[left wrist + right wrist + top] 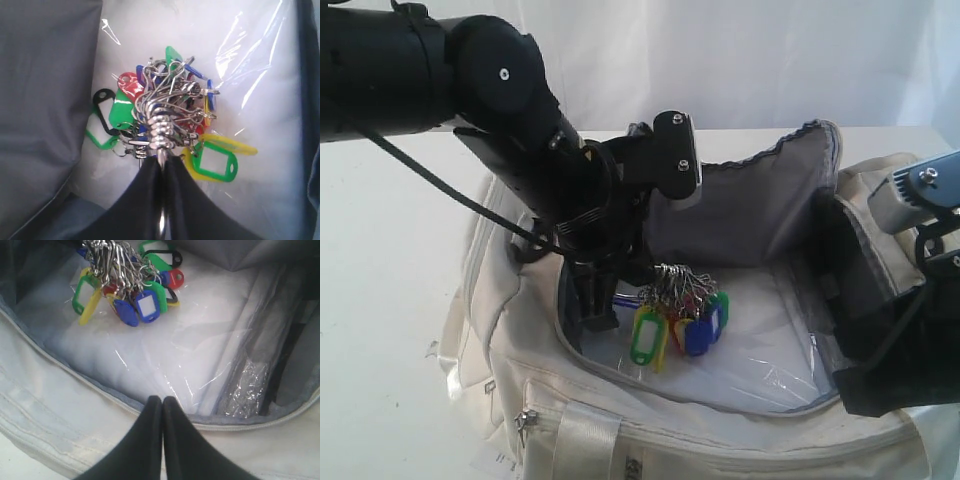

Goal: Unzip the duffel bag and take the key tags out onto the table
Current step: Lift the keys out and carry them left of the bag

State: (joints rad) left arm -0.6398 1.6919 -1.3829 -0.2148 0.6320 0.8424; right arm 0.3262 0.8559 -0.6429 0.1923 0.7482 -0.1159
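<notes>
The cream duffel bag (570, 420) lies unzipped on the white table (380, 250), with its grey-lined flap (760, 200) standing up at the back. My left gripper (610, 300) reaches down into the opening. In the left wrist view it (161, 159) is shut on a metal ring of the key tags (165, 110). The bunch of green, blue, red and yellow tags (680, 315) hangs from that ring, just over the bag's floor. My right gripper (162, 400) is shut and holds nothing. It hovers over the bag's zipper rim (75, 375), well short of the key tags (130, 290).
Clear crinkled plastic (200, 355) covers white stuffing on the bag's floor. The right arm (920, 200) hangs over the bag's right end. A zipped side pocket with a metal puller (525, 422) faces the front. Bare tabletop lies left of the bag.
</notes>
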